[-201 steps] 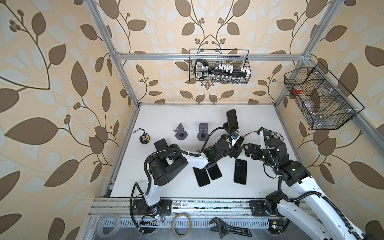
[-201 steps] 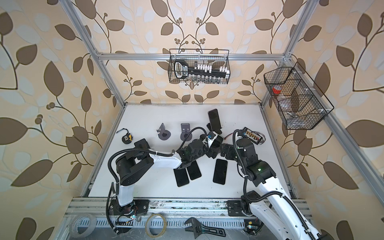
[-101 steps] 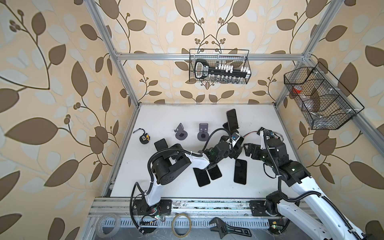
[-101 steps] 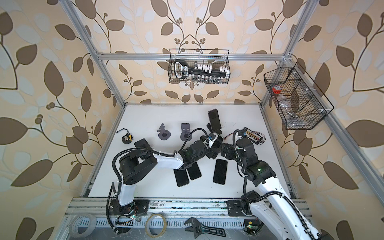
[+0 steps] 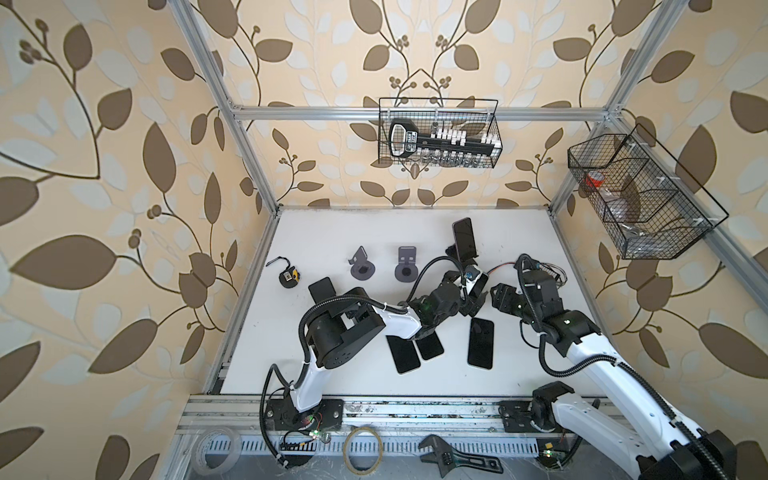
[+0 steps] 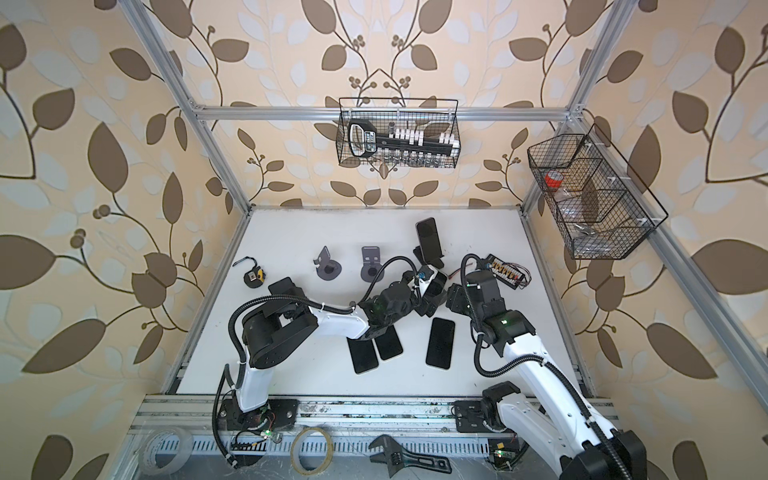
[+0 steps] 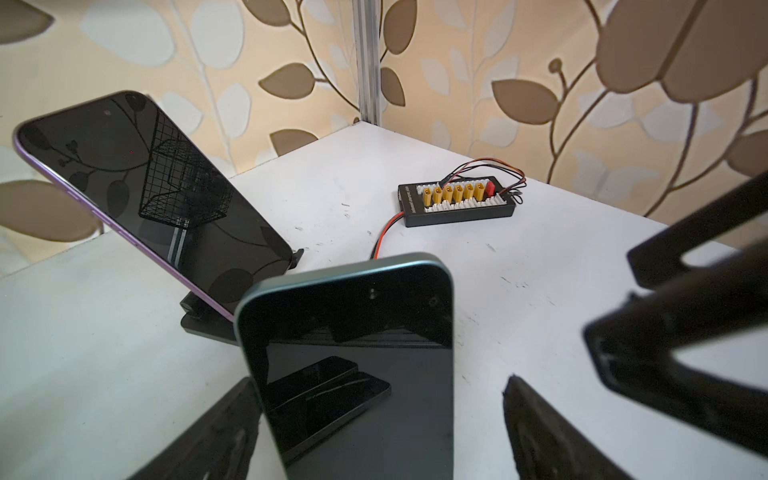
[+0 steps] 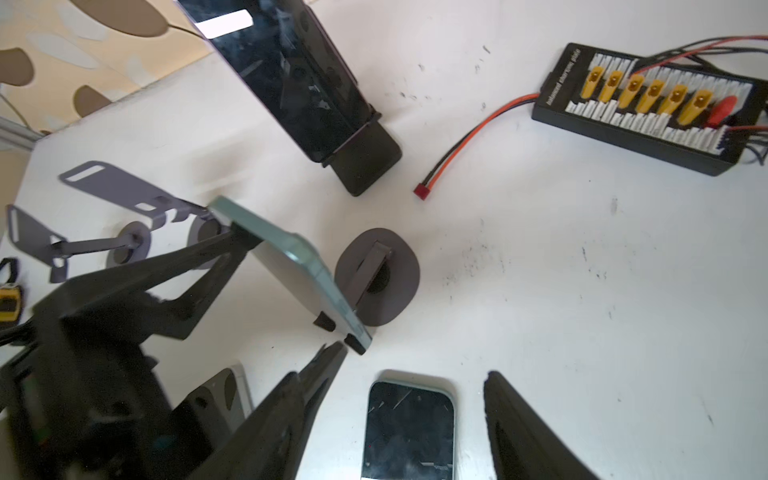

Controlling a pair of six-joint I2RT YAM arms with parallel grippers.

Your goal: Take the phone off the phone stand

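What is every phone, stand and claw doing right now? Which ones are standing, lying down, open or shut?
Teal phone: propped on its grey stand, screen dark.
Purple phone: propped on a black stand, screen dark.
Two spare grey stands: empty.
Three other phones: lying flat on the table.
Left claw: open, around the teal phone.
Right claw: open, empty.

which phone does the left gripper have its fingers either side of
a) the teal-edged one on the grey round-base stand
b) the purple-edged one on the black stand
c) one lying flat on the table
a: in the left wrist view the teal-edged phone stands between the fingers of the left gripper, while the purple-edged phone leans on its black stand farther off, untouched.
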